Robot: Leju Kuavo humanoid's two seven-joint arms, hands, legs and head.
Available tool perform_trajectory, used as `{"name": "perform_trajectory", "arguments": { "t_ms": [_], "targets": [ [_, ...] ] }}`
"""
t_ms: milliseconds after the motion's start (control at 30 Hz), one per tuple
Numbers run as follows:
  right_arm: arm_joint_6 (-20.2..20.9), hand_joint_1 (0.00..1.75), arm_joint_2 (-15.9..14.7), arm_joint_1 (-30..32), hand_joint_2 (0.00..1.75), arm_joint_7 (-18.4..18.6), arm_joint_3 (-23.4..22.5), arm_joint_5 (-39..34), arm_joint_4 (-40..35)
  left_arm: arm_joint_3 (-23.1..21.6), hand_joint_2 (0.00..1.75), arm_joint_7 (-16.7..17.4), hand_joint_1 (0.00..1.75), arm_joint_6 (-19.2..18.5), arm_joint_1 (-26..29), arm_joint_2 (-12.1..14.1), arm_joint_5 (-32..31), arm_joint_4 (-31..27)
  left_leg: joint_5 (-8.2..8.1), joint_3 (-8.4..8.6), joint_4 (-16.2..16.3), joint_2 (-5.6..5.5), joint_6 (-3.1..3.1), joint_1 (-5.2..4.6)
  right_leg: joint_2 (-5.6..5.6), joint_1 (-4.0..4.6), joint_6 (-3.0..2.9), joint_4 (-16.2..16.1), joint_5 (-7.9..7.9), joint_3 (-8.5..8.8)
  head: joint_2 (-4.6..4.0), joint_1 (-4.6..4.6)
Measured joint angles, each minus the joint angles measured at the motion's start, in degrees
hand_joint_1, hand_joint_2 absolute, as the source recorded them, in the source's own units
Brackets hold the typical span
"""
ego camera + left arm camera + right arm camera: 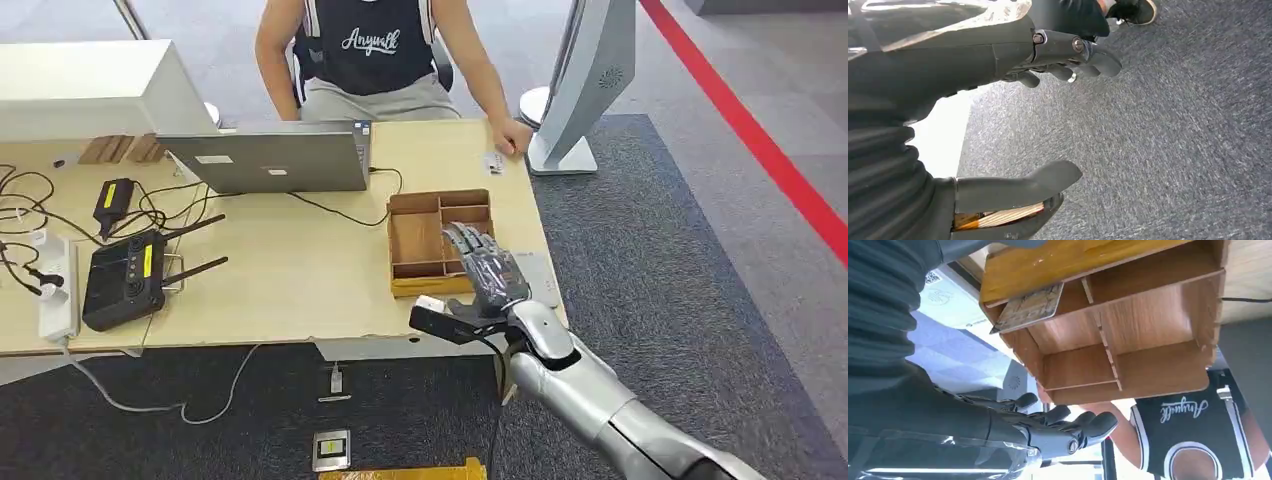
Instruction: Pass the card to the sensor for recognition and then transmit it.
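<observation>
we see left hand (1048, 65) hanging over carpet, fingers loosely apart, holding nothing. right hand (485, 268) stretched flat above wooden tray (412, 245), fingers extended, released. card (1029, 308) lies in tray's near compartment.

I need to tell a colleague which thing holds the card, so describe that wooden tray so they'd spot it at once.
On the light wooden table, look at the right end near the front edge, just beyond the right robot hand. The wooden tray sits there, a shallow brown box split by dividers into compartments. A card leans in one compartment, and it is the table's only partitioned box.
</observation>
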Motion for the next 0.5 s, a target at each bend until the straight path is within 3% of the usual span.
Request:
{"name": "perform_trajectory", "arguments": {
  "t_ms": [500],
  "targets": [
    [-2.21,0.0,2.23,-0.2,1.75,-0.66,-0.44,-0.63,5.59,0.0,1.75,-1.03,0.0,-0.11,-0.02,-0.02,-0.66,0.0,0.0,0.01,0.0,0.0,0.0,0.0,0.0,0.0,0.0,0.0,0.0,0.0,0.0,0.0]
  ]
}}
